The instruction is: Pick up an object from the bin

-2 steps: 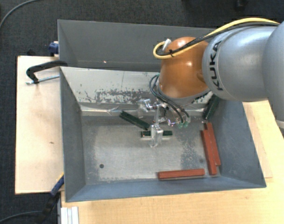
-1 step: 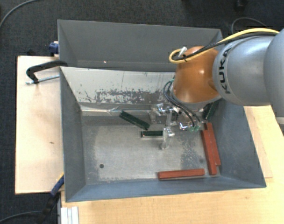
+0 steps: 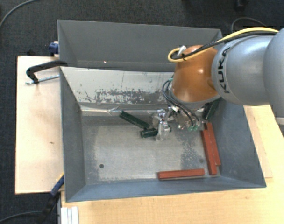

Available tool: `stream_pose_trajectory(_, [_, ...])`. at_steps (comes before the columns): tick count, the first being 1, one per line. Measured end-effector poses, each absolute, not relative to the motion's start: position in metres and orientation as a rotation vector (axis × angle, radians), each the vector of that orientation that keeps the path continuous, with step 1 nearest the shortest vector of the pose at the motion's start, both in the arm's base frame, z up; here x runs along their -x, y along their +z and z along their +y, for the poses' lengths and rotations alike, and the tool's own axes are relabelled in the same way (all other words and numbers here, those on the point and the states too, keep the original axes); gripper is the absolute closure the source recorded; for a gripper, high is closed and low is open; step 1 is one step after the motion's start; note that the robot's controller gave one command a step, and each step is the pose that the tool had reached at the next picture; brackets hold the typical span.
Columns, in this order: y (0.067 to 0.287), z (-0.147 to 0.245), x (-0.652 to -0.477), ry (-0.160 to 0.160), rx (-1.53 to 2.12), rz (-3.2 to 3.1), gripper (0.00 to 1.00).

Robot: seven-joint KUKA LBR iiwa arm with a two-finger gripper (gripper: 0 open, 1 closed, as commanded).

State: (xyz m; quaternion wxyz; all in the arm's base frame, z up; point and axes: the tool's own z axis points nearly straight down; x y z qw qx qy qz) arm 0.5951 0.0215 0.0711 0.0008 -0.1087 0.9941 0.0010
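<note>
My gripper point(image 3: 161, 125) is low in the bin, just right of the middle and near the back wall. A small dark green block point(image 3: 149, 133) lies right at its left side, touching or nearly touching it. Up and to the left of that block, a long dark green stick point(image 3: 134, 119) lies slanted on the floor. I cannot see anything held in the gripper.
A red-brown bar point(image 3: 210, 148) lies along the right wall and another red-brown bar point(image 3: 181, 174) along the front wall, meeting at the front right corner. A dark green piece point(image 3: 210, 109) sits by the right wall under the arm. The arm and its orange cover hang over the bin's back right.
</note>
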Motion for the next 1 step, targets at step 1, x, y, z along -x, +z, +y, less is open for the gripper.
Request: stream_pose_trajectory(1, [0.2759, 0.0204, -0.5951, -0.001, 0.323, 3.109, 1.00])
